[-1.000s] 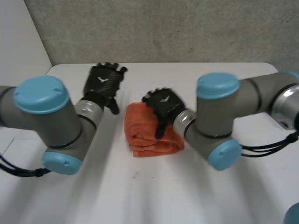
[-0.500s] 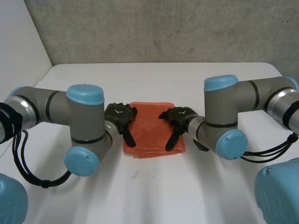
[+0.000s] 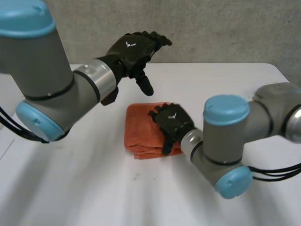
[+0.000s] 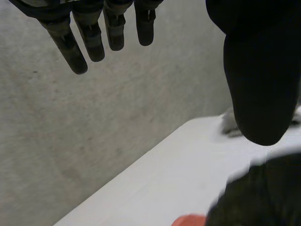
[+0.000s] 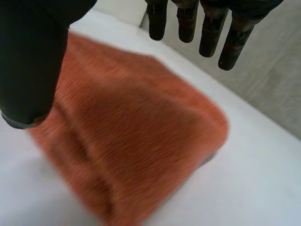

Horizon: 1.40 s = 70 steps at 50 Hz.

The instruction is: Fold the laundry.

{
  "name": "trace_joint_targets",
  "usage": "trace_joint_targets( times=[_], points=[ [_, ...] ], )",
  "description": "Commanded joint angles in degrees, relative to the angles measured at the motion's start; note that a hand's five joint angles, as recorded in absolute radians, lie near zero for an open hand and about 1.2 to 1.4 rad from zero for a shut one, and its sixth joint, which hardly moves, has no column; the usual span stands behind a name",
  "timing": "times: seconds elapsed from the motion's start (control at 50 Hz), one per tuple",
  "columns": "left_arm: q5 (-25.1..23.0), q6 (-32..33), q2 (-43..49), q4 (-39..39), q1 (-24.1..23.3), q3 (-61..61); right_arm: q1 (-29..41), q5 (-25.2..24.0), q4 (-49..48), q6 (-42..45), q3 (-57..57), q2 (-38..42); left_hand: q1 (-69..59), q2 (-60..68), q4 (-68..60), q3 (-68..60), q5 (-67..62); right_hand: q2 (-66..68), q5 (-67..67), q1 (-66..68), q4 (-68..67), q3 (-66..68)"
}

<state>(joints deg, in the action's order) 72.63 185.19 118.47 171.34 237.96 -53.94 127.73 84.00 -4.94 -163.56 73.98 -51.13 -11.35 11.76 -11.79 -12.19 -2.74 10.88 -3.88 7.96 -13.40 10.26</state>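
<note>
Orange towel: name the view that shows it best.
Head view: the folded towel lies on the table, its outline clear apart from the side under the right robot hand. The right wrist view gives a close look at part of the towel; the left wrist view catches an orange sliver.

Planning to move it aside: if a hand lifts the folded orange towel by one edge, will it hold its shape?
Probably floppy: the orange towel is soft cloth in stacked layers, so a lifted edge would likely sag and unfold. It looks light and textured, so a push from the right hand may bunch it rather than slide it.
</note>
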Motion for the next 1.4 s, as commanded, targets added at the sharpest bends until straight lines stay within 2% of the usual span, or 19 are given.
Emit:
trace_joint_targets(
  times=[0.02, 0.06, 0.14, 0.28, 0.32, 0.58, 0.64, 0.66, 0.68, 0.78, 0.86, 0.9, 0.92, 1.0, 1.14, 1.26, 1.3, 1.4],
  points=[
    [-3.2, -3.5, 1.3, -4.4, 0.4, 4.3, 0.5, 2.4, -3.0, 1.2, -1.6, 5.9, -1.7, 1.3, -1.3, -0.9, -0.3, -0.9, 3.9, 2.0, 3.4, -0.3],
    [-3.1, -3.5, 1.3, -4.4, 0.4, 4.3, 0.4, 2.8, -3.8, 1.7, -2.1, 6.7, -1.6, 1.1, -1.1, -0.7, -0.2, -0.9, 3.9, 2.0, 3.4, -0.3],
    [-2.9, -3.5, 1.3, -4.4, 0.4, 3.9, 0.3, 2.7, -5.3, 2.6, -3.7, 8.2, -1.6, 1.1, -1.1, -0.7, -0.2, 9.3, -6.3, 12.2, -6.8, 9.9],
    [-2.8, -3.6, 1.4, -4.4, 0.5, 3.1, 0.0, 2.9, -5.8, 3.2, -6.2, 10.4, -1.6, 1.1, -1.1, -0.7, -0.2, 44.9, -41.9, 47.8, -42.4, 45.5],
    [-2.8, -3.6, 1.4, -4.3, 0.5, 2.6, -0.1, 2.8, -6.4, 3.1, -6.4, 10.1, -1.6, 1.1, -1.1, -0.7, -0.2, 51.5, -48.5, 54.4, -49.0, 52.1],
    [-2.8, -3.5, 1.8, -4.0, 0.5, 0.4, -0.4, 2.5, -6.3, 3.0, -8.8, 9.3, -1.6, 1.1, -1.1, -0.7, -0.2, 46.3, -43.3, 49.2, -43.8, 46.9],
    [-2.8, -3.6, 1.7, -3.9, 0.5, -0.1, -0.4, 2.3, -6.3, 3.5, -8.7, 9.8, -1.4, 1.0, -0.9, -0.6, 0.0, 55.4, -52.3, 58.3, -52.8, 56.0],
    [-2.8, -3.6, 1.7, -3.9, 0.5, -0.4, -0.4, 2.3, -6.2, 3.7, -8.7, 10.3, -1.4, 1.0, -0.9, -0.6, 0.0, 69.0, -66.0, 71.9, -66.5, 69.6],
    [-2.8, -3.6, 1.7, -3.9, 0.5, -0.6, -0.5, 2.4, -6.2, 3.8, -8.7, 10.4, -1.4, 1.0, -0.9, -0.6, 0.0, 69.1, -66.1, 72.0, -66.6, 69.7],
    [-2.8, -3.4, 1.6, -3.8, 0.6, -1.8, -6.3, 2.1, -5.6, 5.3, -6.1, 9.1, -1.2, 0.8, -0.8, -0.4, 0.2, 69.1, -66.1, 72.0, -66.6, 69.7],
    [-2.5, -3.4, 1.5, -3.4, 0.7, -2.3, -12.6, 0.9, -5.0, 9.3, -2.4, 4.0, -1.2, 0.8, -0.8, -0.4, 0.2, 69.1, -66.1, 72.0, -66.6, 69.7],
    [-1.8, -3.3, 1.5, -3.1, 0.8, -2.6, -16.4, -0.9, -5.0, 11.9, -0.5, 1.9, -1.2, 0.8, -0.8, -0.4, 0.2, 69.1, -66.1, 72.0, -66.6, 69.7],
    [-1.3, -3.3, 1.6, -3.1, 0.8, -2.8, -19.9, -3.4, -5.1, 14.2, 1.2, 0.7, -1.1, 0.6, -0.6, -0.2, 0.3, 69.1, -66.1, 72.0, -66.6, 69.7],
    [-0.5, -3.2, 1.6, -3.0, 0.8, -3.6, -28.0, -8.6, -5.0, 19.3, 1.8, 0.1, -0.9, 0.5, -0.4, 0.0, 0.5, 69.1, -66.1, 72.0, -66.6, 69.7],
    [-0.5, -3.2, 1.9, -2.6, 0.8, -4.9, -36.4, -15.0, -4.9, 24.9, -3.2, 2.1, -0.9, 0.5, -0.4, 0.0, 0.5, 69.1, -66.1, 72.0, -66.6, 69.7],
    [0.0, -3.2, 2.6, -1.7, 0.7, -5.2, -40.2, -21.8, -5.4, 22.2, -12.9, 4.1, -0.9, 0.5, -0.4, 0.0, 0.5, 69.1, -66.1, 72.0, -66.6, 69.7],
    [0.1, -3.2, 2.6, -1.7, 0.7, -5.2, -40.8, -21.9, -5.8, 19.5, -16.4, 4.5, -1.1, 0.6, -0.6, -0.2, 0.3, 69.1, -66.1, 72.0, -66.6, 69.7],
    [0.9, -3.2, 2.5, -1.7, 0.5, -5.2, -43.5, -21.5, -7.4, 6.6, -28.1, 6.8, -0.9, 0.5, -0.4, 0.0, 0.5, 69.1, -66.1, 72.0, -66.6, 69.7]
  ],
)
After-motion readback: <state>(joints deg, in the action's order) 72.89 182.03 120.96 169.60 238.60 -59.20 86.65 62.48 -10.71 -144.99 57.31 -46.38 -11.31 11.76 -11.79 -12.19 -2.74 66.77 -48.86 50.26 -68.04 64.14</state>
